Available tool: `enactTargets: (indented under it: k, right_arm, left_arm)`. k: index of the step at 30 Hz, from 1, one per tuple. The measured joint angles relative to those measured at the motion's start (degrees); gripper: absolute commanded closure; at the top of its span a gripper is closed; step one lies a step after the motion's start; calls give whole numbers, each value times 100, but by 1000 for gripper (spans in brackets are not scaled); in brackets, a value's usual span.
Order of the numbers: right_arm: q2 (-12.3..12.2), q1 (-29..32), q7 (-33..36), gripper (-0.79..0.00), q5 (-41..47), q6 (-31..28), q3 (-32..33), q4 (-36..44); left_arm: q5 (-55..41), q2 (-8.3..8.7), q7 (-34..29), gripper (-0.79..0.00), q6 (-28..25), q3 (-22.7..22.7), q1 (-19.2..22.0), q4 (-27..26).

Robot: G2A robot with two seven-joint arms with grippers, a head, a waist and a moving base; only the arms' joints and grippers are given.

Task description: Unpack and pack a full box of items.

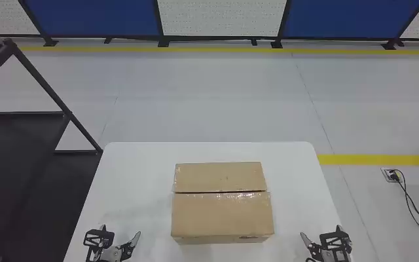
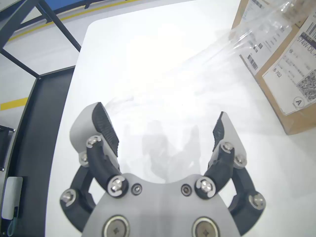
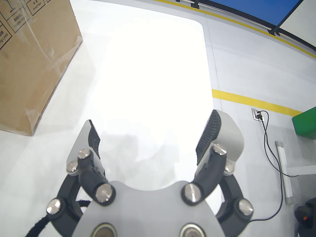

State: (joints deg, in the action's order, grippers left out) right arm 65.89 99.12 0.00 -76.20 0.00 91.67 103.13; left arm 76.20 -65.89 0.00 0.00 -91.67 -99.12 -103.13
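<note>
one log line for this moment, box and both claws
box: shut, taped, mid table | left claw: open, empty, apart from box | right claw: open, empty, apart from box

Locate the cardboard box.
Top view: the cardboard box sits closed, centred on the white table toward the robot's edge, between the left gripper and the right gripper.

A white table point(image 1: 131, 190) with rounded corners stands on a pale grey floor point(image 1: 209, 98). Just left of the table is a black metal frame point(image 1: 40, 85) over a dark tray point(image 1: 29, 190). Well beyond the table's far edge, blue panels point(image 1: 91, 16) and a white pegboard panel point(image 1: 222, 16) stand behind a yellow floor line point(image 1: 196, 48). To the right of the table lies a yellow stripe point(image 1: 366, 159), with a floor socket point(image 1: 391, 175) and its black cable point(image 1: 411, 200) near it.
</note>
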Motion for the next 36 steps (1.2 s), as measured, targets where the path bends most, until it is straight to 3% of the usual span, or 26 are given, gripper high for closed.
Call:
enactTargets:
  k: [14, 24, 36]
  right_arm:
    - [0, -5, -20, -785, 3, -22, -5, 15]
    - [-37, -65, -662, -785, -503, -562, 192, 403]
    - [-198, -608, -1391, -785, -2057, -1744, 537, 932]
  left_arm:
    - [16, 1, 37, -785, -38, 4, -2, -21]
    - [-336, 55, 1039, -785, -1189, -514, -346, -238]
    - [744, 234, 2690, -785, -2797, -1452, -487, -482]
